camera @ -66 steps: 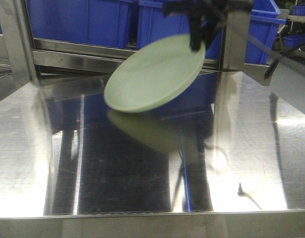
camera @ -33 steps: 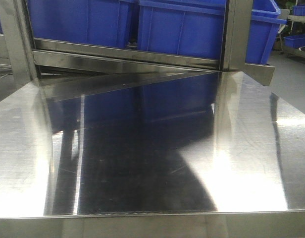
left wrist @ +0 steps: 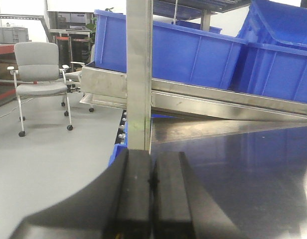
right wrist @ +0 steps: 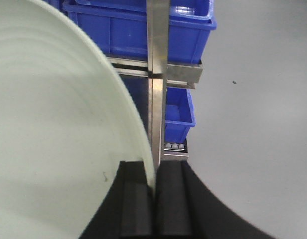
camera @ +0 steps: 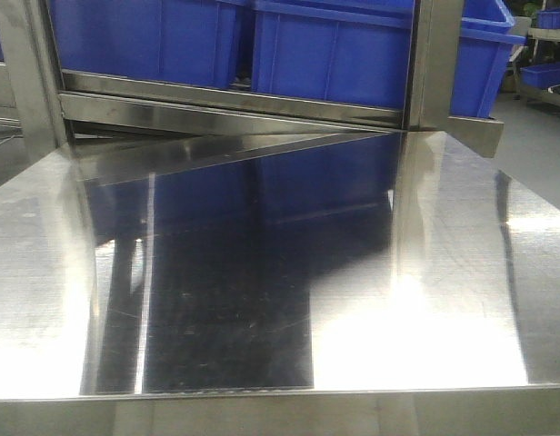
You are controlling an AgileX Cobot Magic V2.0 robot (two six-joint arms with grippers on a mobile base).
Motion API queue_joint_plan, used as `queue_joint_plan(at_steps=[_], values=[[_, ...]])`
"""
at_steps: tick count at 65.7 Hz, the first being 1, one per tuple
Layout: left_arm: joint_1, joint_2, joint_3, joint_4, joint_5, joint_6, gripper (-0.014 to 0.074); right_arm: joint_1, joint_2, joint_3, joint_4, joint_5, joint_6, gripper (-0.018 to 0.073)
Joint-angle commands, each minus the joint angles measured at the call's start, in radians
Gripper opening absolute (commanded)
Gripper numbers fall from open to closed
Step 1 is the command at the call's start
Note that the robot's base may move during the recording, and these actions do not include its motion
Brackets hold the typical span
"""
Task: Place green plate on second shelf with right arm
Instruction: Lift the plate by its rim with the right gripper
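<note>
— Exterior front-facing: polished steel tabletop (camera: 262, 300) spread across nearly the whole frame, mirroring the blue bins (camera: 335, 54) lined up on the sloping rack shelf (camera: 225, 102) behind it. Steel upright (camera: 433, 64) standing at the back right corner.

— And the green plate (right wrist: 49, 124)?

— Right wrist-mounted: fills the left half of the frame, pale and matte, seen close along its curved rim. Held up in front of the rack, covering part of a large bin there. Smaller blue bin (right wrist: 178, 114) lower on the rack, beside a steel post, and grey floor (right wrist: 258, 99) to the right.

— Gripped how?

— Pinched at the rim by the right gripper (right wrist: 155, 181). Black pads (right wrist: 133, 199) pressed one to each face, closed down to the thickness of the rim.

— Level with which shelf?

— Cannot tell from these angles.

— Left side?

— Left wrist-mounted: left gripper (left wrist: 153, 169) closed completely, pads touching, nothing between them. Pointed at the left post (left wrist: 139, 74) of the rack, with floor to its left and tabletop to its right. Tilted bins on the shelf beyond. Grey office chair (left wrist: 39, 69) well off to the left.
</note>
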Motion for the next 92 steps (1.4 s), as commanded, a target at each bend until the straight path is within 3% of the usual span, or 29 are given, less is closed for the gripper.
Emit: queue_joint_plan(at_steps=[1, 6, 13, 21, 32, 53, 92], values=[[0.001, -0.004, 0.042, -0.007, -0.082, -0.006, 0.013, -0.005, -0.066, 0.099, -0.014, -0.116, 0.013, 0.0053], [0.001, -0.004, 0.042, -0.007, -0.082, -0.006, 0.013, -0.002, -0.082, 0.168, 0.006, -0.087, 0.003, 0.0053], [0.001, -0.004, 0.042, -0.007, -0.082, -0.006, 0.013, -0.001, -0.092, 0.227, 0.006, -0.171, -0.061, 0.0053], [0.001, -0.004, 0.042, -0.007, -0.082, -0.006, 0.013, 0.009, -0.094, 0.318, 0.041, -0.227, -0.064, 0.0053], [0.001, -0.004, 0.042, -0.007, -0.082, -0.006, 0.013, 0.01, -0.159, 0.496, 0.079, -0.443, -0.064, 0.0053], [0.001, -0.004, 0.042, -0.007, -0.082, -0.006, 0.013, 0.01, -0.321, 0.769, 0.085, -0.727, -0.064, 0.0053], [0.001, -0.004, 0.042, -0.007, -0.082, -0.006, 0.013, 0.01, -0.333, 1.066, 0.072, -1.097, -0.029, 0.0053]])
